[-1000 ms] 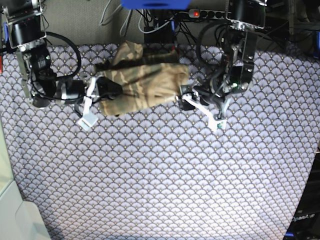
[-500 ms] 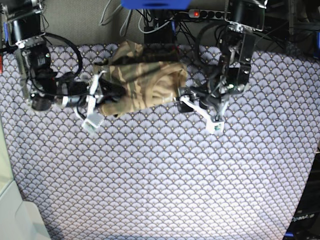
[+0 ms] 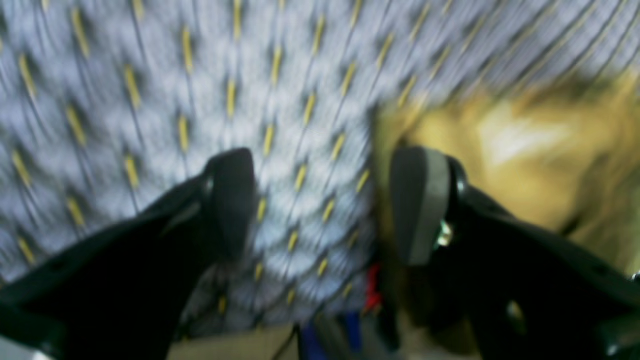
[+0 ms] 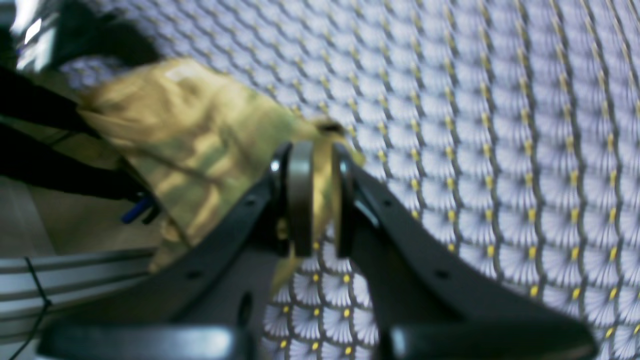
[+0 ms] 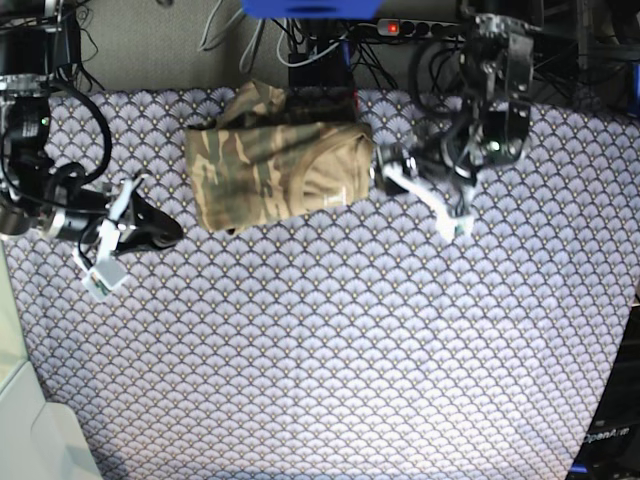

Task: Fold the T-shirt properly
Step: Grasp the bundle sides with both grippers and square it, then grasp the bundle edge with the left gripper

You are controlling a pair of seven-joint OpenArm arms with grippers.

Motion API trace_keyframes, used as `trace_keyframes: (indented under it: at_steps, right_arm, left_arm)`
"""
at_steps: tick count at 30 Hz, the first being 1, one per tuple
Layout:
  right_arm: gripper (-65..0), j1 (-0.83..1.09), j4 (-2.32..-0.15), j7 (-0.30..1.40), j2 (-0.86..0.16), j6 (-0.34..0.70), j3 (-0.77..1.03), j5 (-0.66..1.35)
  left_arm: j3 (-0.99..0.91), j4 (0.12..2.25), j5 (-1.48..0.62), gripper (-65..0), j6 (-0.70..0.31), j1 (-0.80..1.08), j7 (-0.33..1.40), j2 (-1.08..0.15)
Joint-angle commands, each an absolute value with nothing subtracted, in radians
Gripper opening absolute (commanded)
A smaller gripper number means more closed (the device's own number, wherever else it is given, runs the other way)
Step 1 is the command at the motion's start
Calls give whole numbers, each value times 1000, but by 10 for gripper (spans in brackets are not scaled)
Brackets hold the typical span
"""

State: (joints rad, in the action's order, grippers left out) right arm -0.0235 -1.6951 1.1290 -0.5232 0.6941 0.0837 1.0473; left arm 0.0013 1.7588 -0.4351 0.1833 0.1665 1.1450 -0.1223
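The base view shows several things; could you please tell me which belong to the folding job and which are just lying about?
Belong to the job:
- T-shirt
- left gripper
- right gripper

Just lying about:
- patterned cloth under everything
- power strip beyond the far edge
- cables beside it

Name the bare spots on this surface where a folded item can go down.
Free: the wide near stretch of patterned cloth, from below the T-shirt to the front edge. Crowded: the far strip, where the T-shirt lies between the right gripper and left gripper, with cables and a power strip behind.
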Motion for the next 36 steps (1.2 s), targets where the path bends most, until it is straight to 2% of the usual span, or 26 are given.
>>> trace_keyframes:
  at_steps: [1, 4, 8, 11, 17, 23, 25, 30, 32, 36]
  right_arm:
    - [-592, -64, -1682, 1106, -536, 698, 91, 1067]
    - [-592, -76, -1636, 1107, -536, 698, 91, 1067]
    - [-592, -71, -1636, 1107, -536, 698, 87, 1067]
    - [-592, -71, -1636, 1107, -533, 698, 87, 1067]
    - [-592, -71, -1636, 1107, -533, 698, 85, 1067]
    - [-592, -71, -1636, 1107, -532, 698, 85, 1067]
    - [-592, -70, -1636, 1107, -532, 698, 85, 1067]
    - [-592, -70, -1636, 1107, -530, 698, 85, 1067]
    - [-592, -70, -1636, 1107, -530, 698, 85, 1067]
    - [-592, -70, -1636, 1107, -529, 698, 79, 1067]
  left_arm:
    - [5, 1755, -440, -229, 182, 151, 1130, -125]
    - [7, 1716, -440, -238, 182, 154, 1130, -125]
    - [7, 1713, -447, -363, 182, 166, 1127, -125]
    - [4, 1724, -449, -417, 182, 166, 1130, -119]
    - [2, 1813, -453, -416, 179, 194, 1130, -114]
    - [-13, 1931, -572, -415, 182, 226, 1121, -117]
    - [-50, 1936, -610, -377, 182, 236, 1121, -114]
    - [-124, 1943, -739, -137, 174, 257, 1119, -116]
    - [-136, 1943, -789, -102, 174, 257, 1119, -117]
    - [-168, 1943, -855, -101, 174, 278, 1118, -110]
